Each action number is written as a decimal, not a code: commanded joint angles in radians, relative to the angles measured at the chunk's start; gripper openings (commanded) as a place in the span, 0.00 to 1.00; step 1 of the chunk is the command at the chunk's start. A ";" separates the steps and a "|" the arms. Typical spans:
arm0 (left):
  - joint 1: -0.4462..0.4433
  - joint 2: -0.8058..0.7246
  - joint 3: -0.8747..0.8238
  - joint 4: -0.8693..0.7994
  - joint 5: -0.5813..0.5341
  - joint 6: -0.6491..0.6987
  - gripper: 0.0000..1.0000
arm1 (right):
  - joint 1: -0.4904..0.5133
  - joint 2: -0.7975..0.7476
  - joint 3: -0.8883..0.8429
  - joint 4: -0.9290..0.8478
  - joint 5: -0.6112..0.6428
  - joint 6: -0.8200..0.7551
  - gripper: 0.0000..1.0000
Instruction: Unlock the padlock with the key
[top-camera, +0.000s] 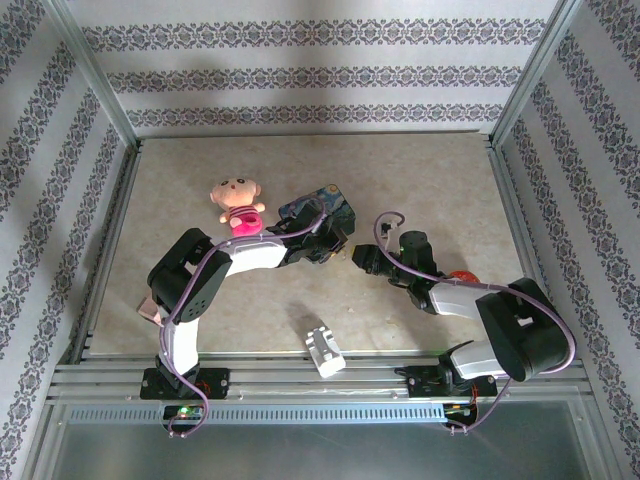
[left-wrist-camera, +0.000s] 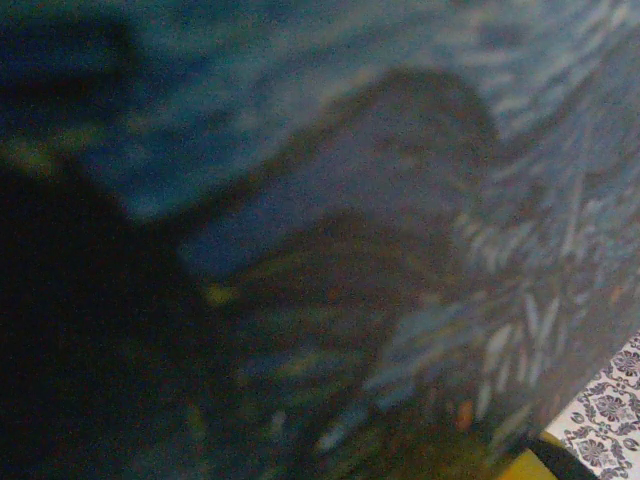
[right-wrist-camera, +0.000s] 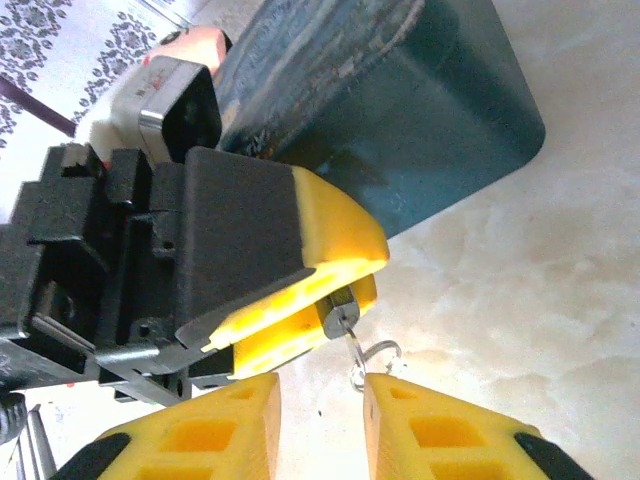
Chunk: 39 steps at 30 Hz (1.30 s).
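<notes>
Near tin's (right-wrist-camera: 400, 100) 5 o'clock, left gripper (right-wrist-camera: 312, 318): clamped on padlock (right-wrist-camera: 338, 316).
Right gripper (right-wrist-camera: 320, 405): jaws apart, empty, flanking key (right-wrist-camera: 357, 348).
Next: pinch key squarely, twist gently.

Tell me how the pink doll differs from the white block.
The doll is pink and cream, rounded; the white block is plain white and angular. The doll lies mid-table beside the blue tin; the white block lies at the table edge nearest the arms. Both rest there, neither held.
</notes>
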 joint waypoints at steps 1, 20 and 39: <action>-0.009 0.015 -0.028 -0.010 0.121 -0.078 0.00 | 0.010 0.025 -0.004 0.000 0.004 0.007 0.27; -0.016 0.034 -0.011 -0.011 0.149 -0.069 0.00 | 0.054 0.176 0.079 0.067 0.014 0.016 0.21; -0.027 0.056 -0.020 0.065 0.192 -0.091 0.29 | 0.044 0.263 0.121 0.177 -0.003 0.082 0.00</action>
